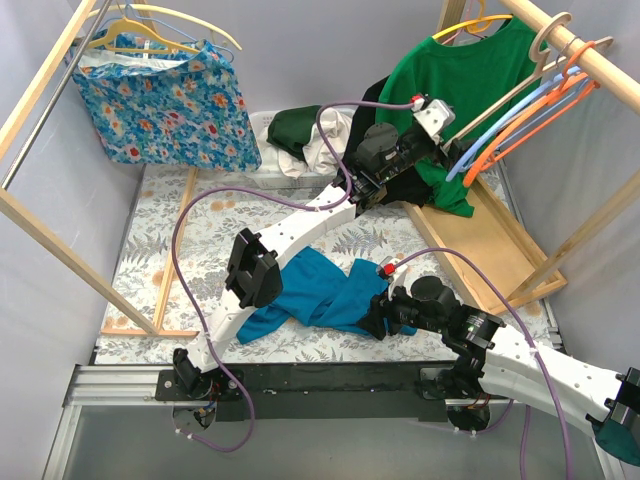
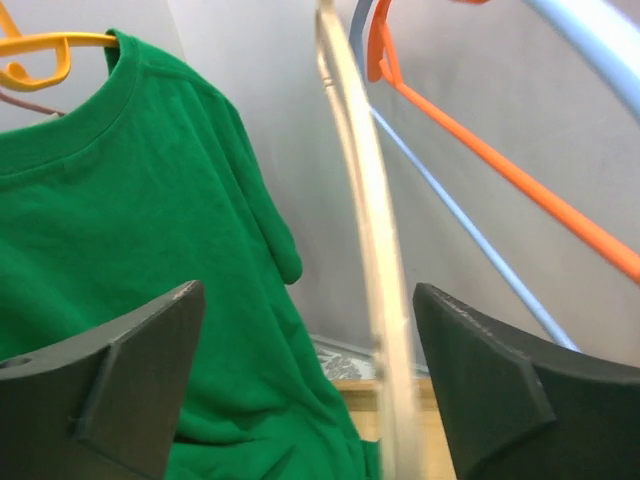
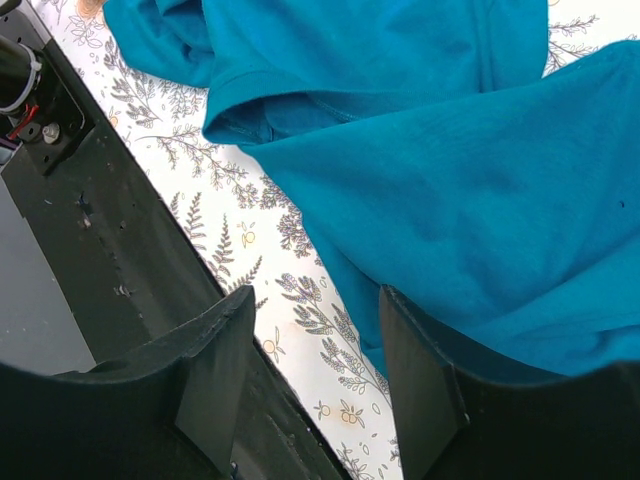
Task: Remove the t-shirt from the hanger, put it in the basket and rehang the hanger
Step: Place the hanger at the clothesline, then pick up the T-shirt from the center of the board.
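The green t-shirt (image 1: 462, 72) hangs on a yellow hanger (image 1: 478, 20) from the wooden rail at the back right. In the left wrist view the green t-shirt (image 2: 130, 250) fills the left side, its collar on the yellow hanger (image 2: 40, 48). My left gripper (image 1: 436, 160) is raised beside the shirt and is open. A blurred beige hanger (image 2: 368, 250) stands between the fingers of my left gripper (image 2: 308, 320), nearer the right one. My right gripper (image 1: 378, 318) is open and low over the tablecloth at the edge of a blue t-shirt (image 3: 450, 150), with nothing between the fingers of my right gripper (image 3: 315, 310).
Orange and light-blue hangers (image 1: 530, 125) hang from the rail (image 1: 590, 50) next to the beige one. The blue t-shirt (image 1: 320, 290) lies crumpled mid-table. A floral garment (image 1: 160, 100) hangs back left. Dark green and white clothes (image 1: 300, 135) are piled at the back. A wooden rack base (image 1: 490, 240) lies to the right.
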Controlling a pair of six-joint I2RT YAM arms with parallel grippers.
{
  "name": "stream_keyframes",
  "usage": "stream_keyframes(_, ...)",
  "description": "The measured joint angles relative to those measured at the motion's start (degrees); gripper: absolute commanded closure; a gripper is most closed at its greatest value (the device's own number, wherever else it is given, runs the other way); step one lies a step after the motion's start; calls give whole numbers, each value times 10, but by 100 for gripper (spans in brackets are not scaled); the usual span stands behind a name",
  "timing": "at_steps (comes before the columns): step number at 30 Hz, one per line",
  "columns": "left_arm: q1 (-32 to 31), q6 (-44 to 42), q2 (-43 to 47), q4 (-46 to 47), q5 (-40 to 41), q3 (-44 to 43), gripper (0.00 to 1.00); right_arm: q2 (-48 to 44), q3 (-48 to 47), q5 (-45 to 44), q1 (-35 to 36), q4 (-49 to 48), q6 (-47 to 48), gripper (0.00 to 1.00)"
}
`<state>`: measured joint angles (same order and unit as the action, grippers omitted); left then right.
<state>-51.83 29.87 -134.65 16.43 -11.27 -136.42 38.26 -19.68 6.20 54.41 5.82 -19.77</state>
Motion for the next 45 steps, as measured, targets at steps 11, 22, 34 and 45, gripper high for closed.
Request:
stream_keyframes(11,0,-24,132,-21,65,170,2,51,0,-38,0,8,0,20)
stream_keyframes(22,0,10,539,-15,217,512,2,175,-63,-105,4,7,16,7)
stream_keyframes(34,1,139,755,-145,379,749,2,433,-178,-17,5,-123,28,5)
stream_keyframes(45,1,216,910,-255,394,788,2,631,-365,11,10,-161,37,4)
